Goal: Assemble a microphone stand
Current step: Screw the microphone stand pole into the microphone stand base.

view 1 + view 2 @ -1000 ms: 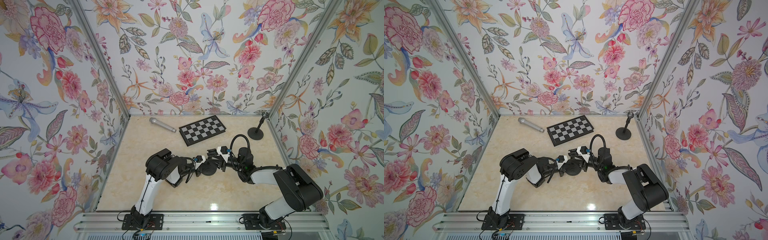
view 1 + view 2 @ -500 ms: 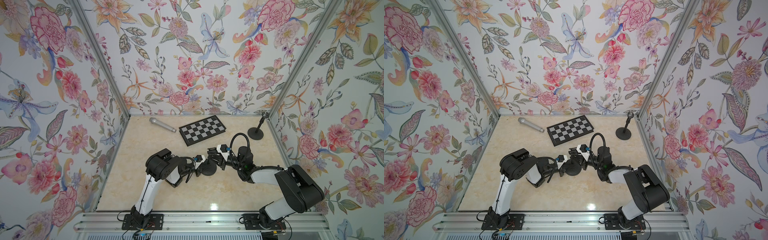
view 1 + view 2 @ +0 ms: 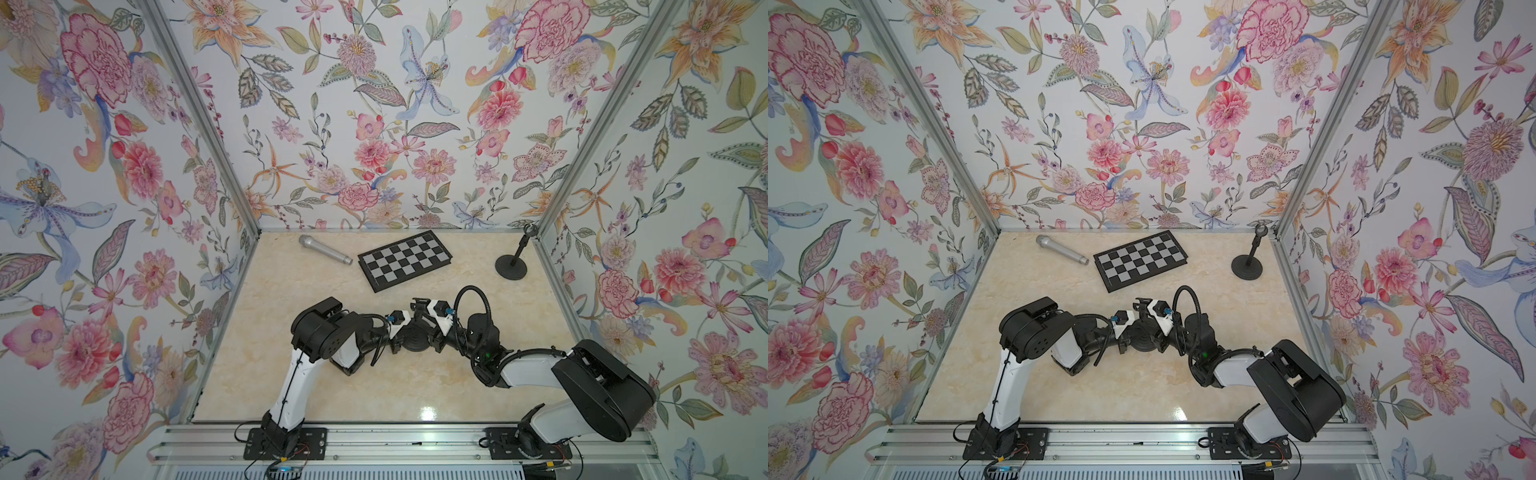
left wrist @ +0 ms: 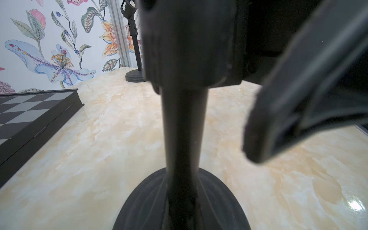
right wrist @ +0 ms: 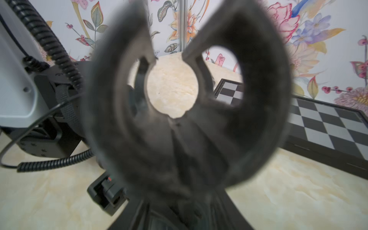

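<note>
Microphone stand base (image 3: 415, 338) at mid-table, between both arms, with pole (image 4: 183, 129) upright in it. Left gripper (image 3: 404, 332): clamped on pole (finger tips at the bottom of its wrist view). Right gripper (image 3: 427, 323): at clip (image 5: 258, 99) atop pole; clenched or released, cannot tell. Second stand (image 3: 512, 266), microphone (image 3: 324, 248) and chessboard (image 3: 405, 259) along back wall.

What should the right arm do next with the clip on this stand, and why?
Probably close the right claw firmly on the clip and turn it tighter: the clip sits atop the pole, the left claw clamps that pole, and the microphone lies unmounted.
</note>
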Robot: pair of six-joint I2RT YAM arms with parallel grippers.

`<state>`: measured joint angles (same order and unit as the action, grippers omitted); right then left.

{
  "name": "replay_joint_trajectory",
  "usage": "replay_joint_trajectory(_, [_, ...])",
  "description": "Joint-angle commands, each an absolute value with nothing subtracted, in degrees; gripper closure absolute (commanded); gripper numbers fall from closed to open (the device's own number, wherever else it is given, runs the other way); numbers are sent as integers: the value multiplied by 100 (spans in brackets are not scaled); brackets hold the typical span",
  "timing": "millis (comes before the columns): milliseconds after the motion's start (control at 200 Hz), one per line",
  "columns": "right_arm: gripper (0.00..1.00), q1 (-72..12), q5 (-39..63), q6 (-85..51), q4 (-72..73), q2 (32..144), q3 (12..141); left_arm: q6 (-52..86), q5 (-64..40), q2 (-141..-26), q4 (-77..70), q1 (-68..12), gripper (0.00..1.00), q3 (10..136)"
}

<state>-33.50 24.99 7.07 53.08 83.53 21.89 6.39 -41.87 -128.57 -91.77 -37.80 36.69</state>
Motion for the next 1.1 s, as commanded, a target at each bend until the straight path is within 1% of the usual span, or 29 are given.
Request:
replay_joint_trajectory(0, [51,-2806,4733,1753,3754,8060,2821,325,-4008,-13105,-10534,-3801,93,3543])
replay_joint_trajectory(125, [50,-2382,5278,1933,3598,8165,3138,324,-4025,-13113,-10540,-3805,91,3543])
replay_joint_trajectory(300, [50,-2340,5800,1938,3517,8506,3499,320,-4037,-13113,-10546,-3805,91,3543])
replay_joint_trajectory(400, [51,-2350,5768,1928,3590,8700,3589,334,-4033,-13124,-10542,-3804,91,3561])
replay_joint_trajectory(460, [54,-2379,5566,1791,3761,8799,3612,351,-4016,-13129,-10544,-3805,90,3572])
replay_joint_trajectory(485, [56,-2400,5431,1704,3843,8842,3612,359,-4001,-13142,-10545,-3800,90,3575])
replay_joint_trajectory(520, [62,-2423,5230,1577,3969,8903,3612,369,-3989,-13153,-10547,-3803,89,3585])
replay_joint_trajectory(545, [69,-2445,5065,1462,4082,8932,3605,377,-3973,-13164,-10546,-3814,89,3594])
replay_joint_trajectory(560, [74,-2451,4976,1389,4173,8944,3585,382,-3965,-13175,-10547,-3807,88,3602])
replay_joint_trajectory(565, [78,-2461,4976,1362,4200,8955,3577,384,-3964,-13179,-10547,-3806,88,3607])
replay_joint_trajectory(570, [78,-2465,4905,1336,4245,8955,3564,386,-3964,-13181,-10547,-3802,88,3605])
replay_joint_trajectory(585, [84,-2477,4852,1251,4358,8964,3524,399,-3956,-13190,-10542,-3805,88,3613])
replay_joint_trajectory(590, [84,-2478,4766,1223,4412,8964,3507,406,-3956,-13191,-10545,-3805,88,3617])
replay_joint_trajectory(596, [87,-2482,4766,1192,4460,8965,3494,409,-3951,-13192,-10546,-3801,88,3615])
replay_joint_trajectory(651, [99,-2564,4204,809,5090,8957,3219,413,-3915,-13169,-10540,-3803,86,3614])
replay_joint_trajectory(706, [100,-2757,3326,381,5666,8916,2852,391,-3808,-13124,-10545,-3797,84,3581])
replay_joint_trajectory(741, [100,-2962,2503,155,5926,8859,2615,387,-3738,-13122,-10540,-3801,83,3570])
replay_joint_trajectory(816, [100,-3654,532,-83,6114,8737,2191,438,-3691,-13165,-10547,-3796,78,3569])
replay_joint_trajectory(851, [100,-4161,-375,-204,6066,8687,2080,441,-3691,-13153,-10547,-3805,78,3572])
replay_joint_trajectory(921, [100,-4808,-1571,-375,6169,8716,1953,414,-3601,-13113,-10540,-3806,77,3544])
replay_joint_trajectory(976, [100,-5079,-1798,-406,6437,8828,1900,421,-3575,-13161,-10535,-3805,77,3561])
replay_joint_trajectory(1066, [100,-4984,-1150,-232,6528,8774,1858,441,-3625,-13175,-10536,-3805,78,3586])
replay_joint_trajectory(1096, [91,-4858,-703,-65,6565,8698,1827,424,-3606,-13158,-10538,-3806,79,3577])
